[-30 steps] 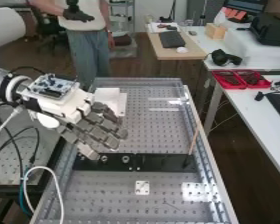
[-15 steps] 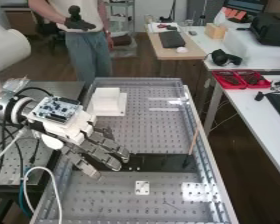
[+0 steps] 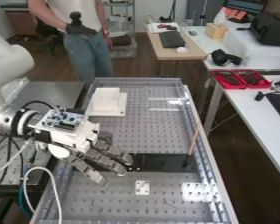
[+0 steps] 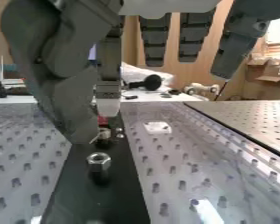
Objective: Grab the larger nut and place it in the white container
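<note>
Over blk strip (image 3: 165,161), hand (image 3: 83,139) hangs nr hex nut (image 4: 99,160), fingers open.

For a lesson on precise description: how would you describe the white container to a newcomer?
Find the perforated metal bench. At its far left in the high view, beyond the black strip, sits the white container. Unlike the small, flat white plate nearer the camera, it is a raised box on a wider white base.
</note>
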`<state>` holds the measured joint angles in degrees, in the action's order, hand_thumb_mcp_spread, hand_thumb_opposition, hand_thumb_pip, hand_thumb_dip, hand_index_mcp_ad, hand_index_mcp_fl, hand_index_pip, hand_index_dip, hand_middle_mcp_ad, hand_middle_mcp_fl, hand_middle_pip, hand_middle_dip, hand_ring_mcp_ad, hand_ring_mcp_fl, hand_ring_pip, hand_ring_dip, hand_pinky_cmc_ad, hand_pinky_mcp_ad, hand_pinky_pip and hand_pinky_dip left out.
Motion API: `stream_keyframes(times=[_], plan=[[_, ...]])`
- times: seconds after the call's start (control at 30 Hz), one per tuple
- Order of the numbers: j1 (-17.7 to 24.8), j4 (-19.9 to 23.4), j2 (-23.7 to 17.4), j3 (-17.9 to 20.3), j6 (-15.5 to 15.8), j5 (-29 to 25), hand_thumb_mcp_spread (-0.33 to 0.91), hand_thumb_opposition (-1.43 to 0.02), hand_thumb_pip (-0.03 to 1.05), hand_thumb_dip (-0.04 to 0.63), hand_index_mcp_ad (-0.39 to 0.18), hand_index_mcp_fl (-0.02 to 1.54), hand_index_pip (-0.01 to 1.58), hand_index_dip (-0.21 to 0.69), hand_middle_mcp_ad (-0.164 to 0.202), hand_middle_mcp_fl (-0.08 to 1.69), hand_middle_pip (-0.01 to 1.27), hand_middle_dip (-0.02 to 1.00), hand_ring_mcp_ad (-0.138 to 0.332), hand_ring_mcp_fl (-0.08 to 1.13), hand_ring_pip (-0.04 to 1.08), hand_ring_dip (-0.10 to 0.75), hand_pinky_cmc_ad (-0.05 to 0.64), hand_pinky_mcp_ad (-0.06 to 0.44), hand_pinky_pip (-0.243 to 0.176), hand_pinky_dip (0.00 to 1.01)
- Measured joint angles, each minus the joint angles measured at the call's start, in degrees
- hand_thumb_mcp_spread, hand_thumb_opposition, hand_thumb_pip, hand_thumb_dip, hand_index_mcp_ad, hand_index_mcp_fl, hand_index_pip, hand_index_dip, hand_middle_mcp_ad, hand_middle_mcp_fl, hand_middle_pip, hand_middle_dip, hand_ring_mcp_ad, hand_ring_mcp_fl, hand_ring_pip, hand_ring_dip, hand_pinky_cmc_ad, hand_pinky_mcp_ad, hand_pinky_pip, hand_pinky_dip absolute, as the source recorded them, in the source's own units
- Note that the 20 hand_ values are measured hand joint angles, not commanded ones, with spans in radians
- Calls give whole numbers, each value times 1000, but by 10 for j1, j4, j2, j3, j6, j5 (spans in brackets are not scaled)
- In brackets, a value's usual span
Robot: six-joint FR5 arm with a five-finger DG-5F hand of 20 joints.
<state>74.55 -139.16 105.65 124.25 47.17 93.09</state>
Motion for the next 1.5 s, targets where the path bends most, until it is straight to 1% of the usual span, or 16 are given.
stream_keyframes(times=[0.03, 0.17, 0.27, 0.67, 0.87, 0.93, 1.0, 1.13, 1.23, 1.27, 1.33, 1.4, 1.43, 1.5], plan=[[-2, 3, 3, 0, 3, 3, 326, -897, 721, 206, -202, 7, 1559, 201, 87, 3, 134, 215, 166, 0, 79, 101, 349, 304, -89, 405], [-6, 14, 12, 1, 8, 10, 344, -894, 721, 206, -206, 7, 1555, 206, 86, 3, 138, 222, 164, 0, 75, 103, 346, 304, -89, 403], [-7, 18, 18, 0, 13, 13, 344, -894, 721, 206, -204, 7, 1557, 209, 87, 3, 138, 222, 166, 0, 80, 113, 346, 304, -89, 374], [-12, 34, 35, -5, 31, 35, 344, -894, 721, 206, -215, 7, 1557, 209, 84, 3, 138, 222, 164, 0, 82, 113, 346, 298, -89, 374], [-20, 35, 38, -10, 45, 50, 360, -894, 721, 206, -211, 7, 1555, 204, 86, 3, 134, 222, 168, 0, 82, 113, 349, 293, -89, 358], [-22, 32, 39, -12, 53, 57, 360, -894, 721, 206, -215, 7, 1555, 204, 86, 3, 138, 222, 159, 0, 75, 119, 349, 293, -89, 358], [-24, 31, 40, -14, 58, 63, 360, -894, 721, 206, -215, 7, 1555, 208, 86, 3, 134, 218, 161, 0, 75, 119, 349, 293, -89, 358], [-29, 31, 41, -17, 69, 84, 360, -894, 721, 206, -215, 7, 1555, 197, 86, 3, 134, 218, 161, 0, 75, 119, 349, 293, -89, 358], [-32, 23, 42, -21, 77, 98, 360, -894, 726, 206, -215, 7, 1559, 202, 82, 3, 134, 218, 157, 0, 75, 119, 349, 293, -89, 358], [-32, 21, 43, -22, 78, 100, 360, -894, 726, 206, -215, 7, 1555, 185, 82, 3, 134, 218, 157, 0, 75, 119, 349, 293, -89, 358], [-33, 17, 44, -24, 79, 104, 360, -894, 726, 206, -215, 7, 1557, 185, 82, 3, 134, 218, 157, 0, 75, 119, 349, 293, -89, 363], [-35, 15, 46, -25, 81, 111, 360, -897, 726, 222, -215, 7, 1555, 171, 86, 3, 134, 218, 157, 0, 75, 119, 349, 293, -89, 375], [-36, 15, 46, -26, 83, 115, 354, -899, 733, 225, -215, 7, 1555, 171, 82, 3, 134, 218, 157, 0, 75, 119, 349, 293, -89, 375], [-37, 13, 48, -28, 87, 121, 354, -895, 796, 225, -215, 3, 1557, 171, 82, 3, 134, 218, 157, 0, 77, 119, 349, 293, -89, 382]])
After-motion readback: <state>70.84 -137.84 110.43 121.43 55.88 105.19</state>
